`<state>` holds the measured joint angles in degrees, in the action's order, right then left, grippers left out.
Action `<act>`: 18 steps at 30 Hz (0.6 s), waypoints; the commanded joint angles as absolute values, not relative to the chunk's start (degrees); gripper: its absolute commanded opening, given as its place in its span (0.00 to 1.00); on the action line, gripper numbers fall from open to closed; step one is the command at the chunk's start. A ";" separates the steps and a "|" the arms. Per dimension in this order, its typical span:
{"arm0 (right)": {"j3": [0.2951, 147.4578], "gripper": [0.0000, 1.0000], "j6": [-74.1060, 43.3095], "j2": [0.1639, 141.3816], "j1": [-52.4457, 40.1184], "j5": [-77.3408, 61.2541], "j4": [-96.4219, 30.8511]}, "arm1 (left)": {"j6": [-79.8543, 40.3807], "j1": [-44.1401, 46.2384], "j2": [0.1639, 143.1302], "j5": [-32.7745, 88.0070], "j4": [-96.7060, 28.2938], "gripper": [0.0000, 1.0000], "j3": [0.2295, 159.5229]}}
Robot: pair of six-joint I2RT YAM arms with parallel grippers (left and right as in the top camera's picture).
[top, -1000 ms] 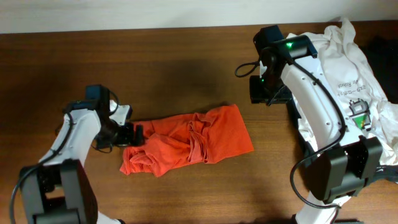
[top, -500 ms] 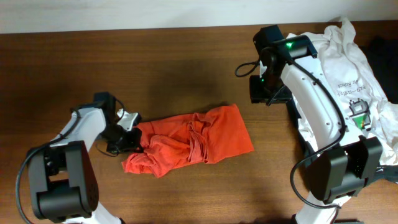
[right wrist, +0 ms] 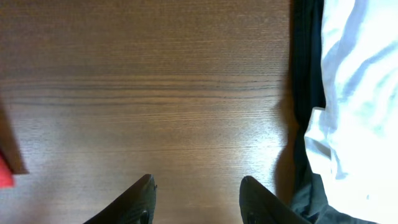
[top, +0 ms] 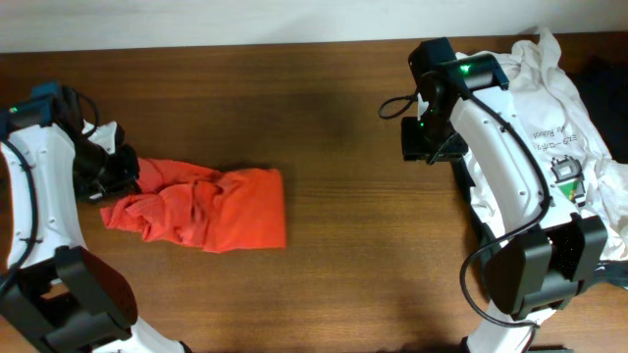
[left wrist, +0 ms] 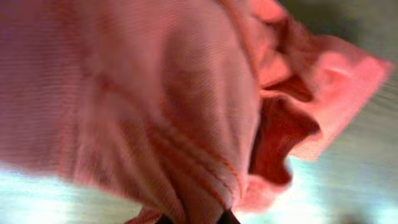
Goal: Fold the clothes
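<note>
The orange-red T-shirt (top: 206, 204) lies crumpled on the left part of the brown table (top: 334, 275). My left gripper (top: 125, 175) is shut on the shirt's left edge. In the left wrist view the orange-red cloth (left wrist: 155, 106) fills the frame and bunches between the dark fingertips (left wrist: 165, 219) at the bottom. My right gripper (right wrist: 198, 186) hovers open over bare wood, holding nothing. It sits at the back right in the overhead view, right gripper (top: 428, 145), beside a white T-shirt (top: 549, 108).
The white T-shirt (right wrist: 354, 93) lies heaped over dark cloth (right wrist: 301, 74) along the table's right side. A corner of the orange-red shirt (right wrist: 5, 177) shows at the left edge of the right wrist view.
My left gripper shut on the shirt's left edge and pulled it a short way to the left. The right arm barely moved.
</note>
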<state>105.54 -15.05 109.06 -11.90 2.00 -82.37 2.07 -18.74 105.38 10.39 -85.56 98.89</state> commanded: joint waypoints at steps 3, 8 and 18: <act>106.04 0.47 -14.83 108.47 -11.60 3.27 -82.61 | -2.09 -6.02 106.04 15.84 -87.92 0.00 99.37; 106.04 0.47 -13.76 108.47 -11.60 3.27 -83.24 | -6.04 7.07 110.17 9.28 -86.85 0.01 99.37; 106.04 0.50 -13.78 108.47 -11.60 3.22 -83.72 | -6.13 18.39 118.56 10.20 -87.26 0.45 100.90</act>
